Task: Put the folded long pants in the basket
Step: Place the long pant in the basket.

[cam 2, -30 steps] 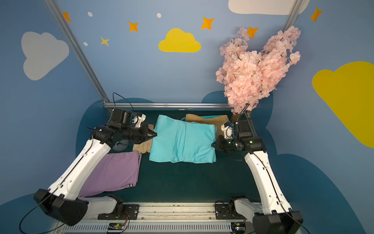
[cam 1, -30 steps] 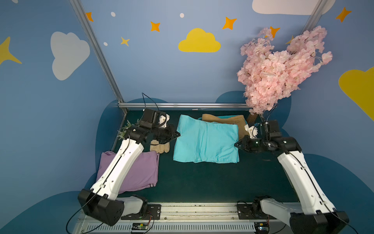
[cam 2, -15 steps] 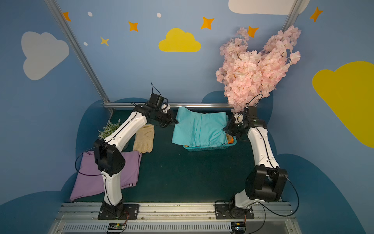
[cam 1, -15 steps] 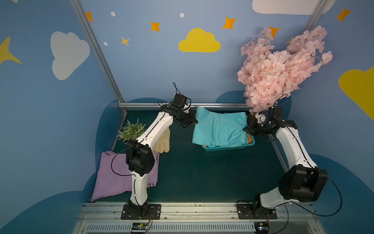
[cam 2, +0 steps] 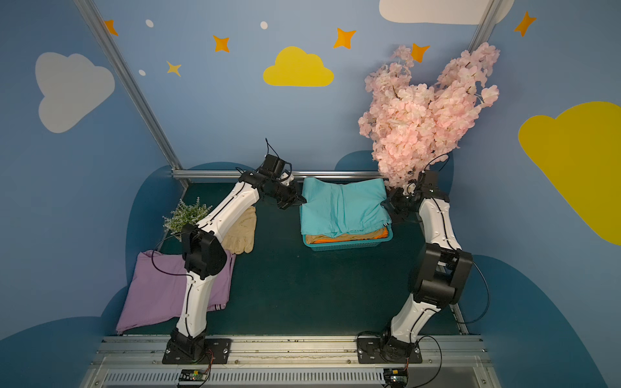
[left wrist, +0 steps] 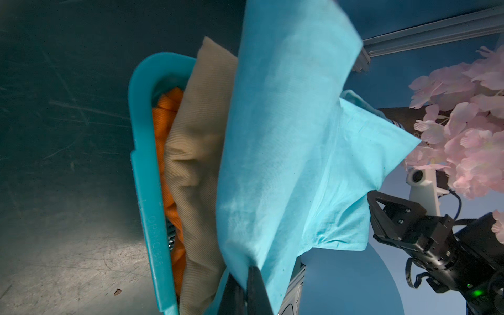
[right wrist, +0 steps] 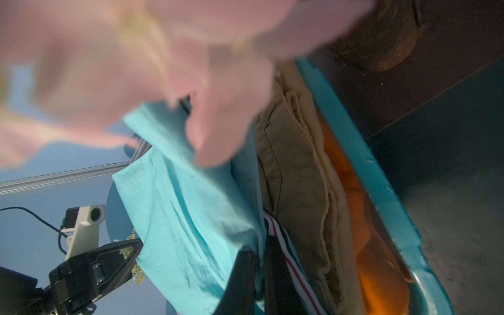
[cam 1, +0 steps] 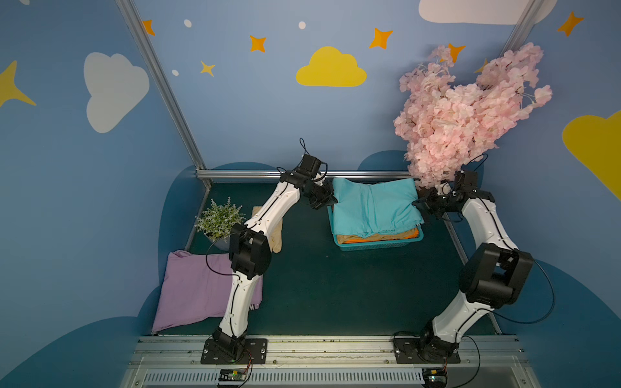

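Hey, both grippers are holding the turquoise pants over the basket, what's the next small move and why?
Probably lower both grippers together a little. The left gripper and right gripper are each shut on an edge of the turquoise pants, which drape over the tan pants and orange pants already in the basket, held edges lifted.

Carried turquoise pants [cam 1: 373, 208] back from mid-surface to over the basket [cam 1: 379, 244], now draped on the khaki pants [left wrist: 196, 163] and orange pants [left wrist: 163, 114] inside. Swung both arms out toward the back wall. Brought left tool [cam 1: 332, 201] and right tool [cam 1: 416, 203] along at the cloth's side edges. Unblocked the plant [cam 1: 220, 216]; half-hid the glove [cam 2: 242, 231] behind left arm.
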You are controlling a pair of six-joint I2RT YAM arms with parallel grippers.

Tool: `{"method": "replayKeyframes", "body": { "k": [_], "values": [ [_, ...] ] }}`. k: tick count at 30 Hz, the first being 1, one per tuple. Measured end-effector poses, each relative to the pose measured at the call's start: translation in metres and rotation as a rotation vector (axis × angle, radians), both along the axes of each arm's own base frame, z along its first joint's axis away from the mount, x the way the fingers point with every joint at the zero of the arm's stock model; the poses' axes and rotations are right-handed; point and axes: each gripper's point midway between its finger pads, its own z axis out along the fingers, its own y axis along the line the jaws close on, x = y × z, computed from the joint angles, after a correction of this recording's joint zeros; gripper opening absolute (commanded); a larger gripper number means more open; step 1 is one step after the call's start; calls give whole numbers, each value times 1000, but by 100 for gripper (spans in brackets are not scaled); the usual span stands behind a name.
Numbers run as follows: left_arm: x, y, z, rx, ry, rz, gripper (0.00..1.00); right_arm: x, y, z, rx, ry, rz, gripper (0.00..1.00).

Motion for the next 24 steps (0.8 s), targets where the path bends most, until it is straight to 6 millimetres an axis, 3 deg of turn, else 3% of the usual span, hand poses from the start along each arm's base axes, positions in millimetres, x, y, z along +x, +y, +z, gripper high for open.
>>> {"method": "replayKeyframes", "body": {
  "k": [10, 12, 24],
  "values": [
    [1, 7, -2, 6, 18, 9, 4, 23, 3, -12, 89, 32, 13, 0],
    [0, 8, -5, 14, 22, 6, 10, 24, 3, -20, 92, 52, 13, 0],
    [-1, 11, -21, 60, 31, -13, 16, 24, -1, -37, 59, 87, 11, 3]
  ]
}}
